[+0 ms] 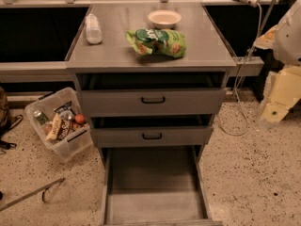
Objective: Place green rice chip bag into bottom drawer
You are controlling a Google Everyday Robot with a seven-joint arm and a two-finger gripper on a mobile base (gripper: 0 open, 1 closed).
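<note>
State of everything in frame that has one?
green rice chip bag: crumpled, on cabinet top
bottom drawer: fully out, empty
middle drawer: partly out
top drawer: partly out
bowl: upright, empty
bottle: pose unclear
bin: on floor, holds snacks
gripper: right edge, clear of bag
</note>
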